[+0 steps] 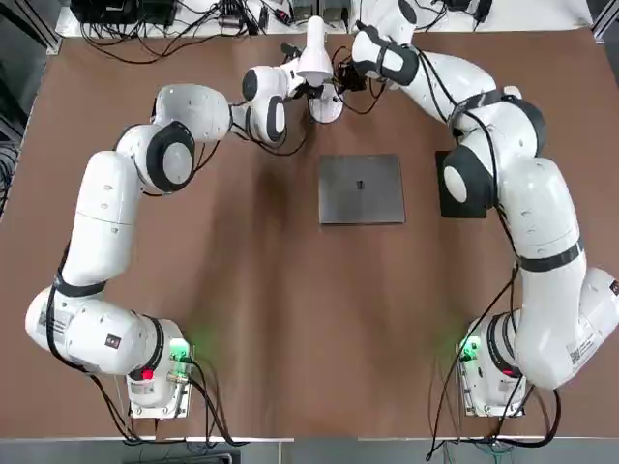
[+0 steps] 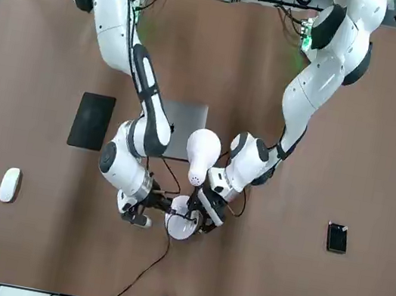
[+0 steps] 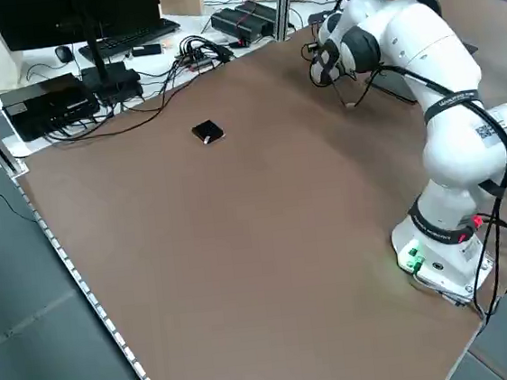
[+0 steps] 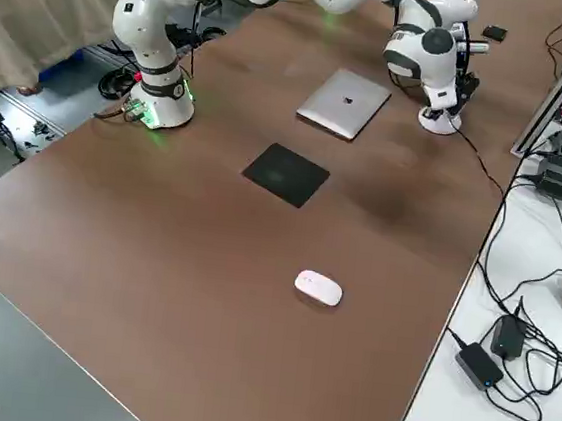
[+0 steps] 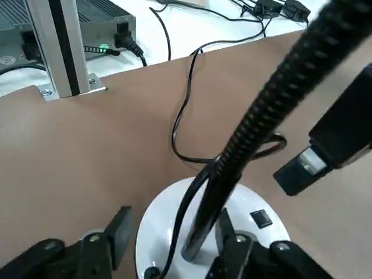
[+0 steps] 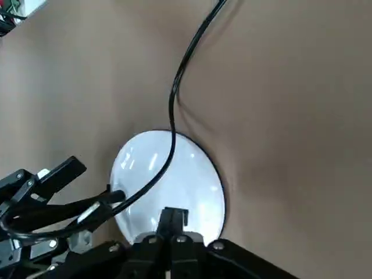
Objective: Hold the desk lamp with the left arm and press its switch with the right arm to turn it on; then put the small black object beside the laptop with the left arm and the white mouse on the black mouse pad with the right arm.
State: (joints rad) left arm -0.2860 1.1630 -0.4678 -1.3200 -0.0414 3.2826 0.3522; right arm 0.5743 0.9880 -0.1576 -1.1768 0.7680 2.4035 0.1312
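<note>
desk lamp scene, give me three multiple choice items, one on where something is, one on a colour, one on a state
1. Where is the white mouse?
A. on the black mouse pad
B. on the bare table, apart from the pad
C. on the laptop

2. What colour is the desk lamp's round base?
A. white
B. red
C. black

3. How do the right gripper's fingers stand?
A. wide open above the laptop
B. shut, their tips at the lamp base
C. shut on the mouse

Answers:
1. B: the right side view shows the mouse alone on the table, apart from the black mouse pad.
2. A: the right wrist view shows a white disc with a dark rim.
3. B: in the right wrist view the right gripper has its fingers together over the base, near the switch.
</note>
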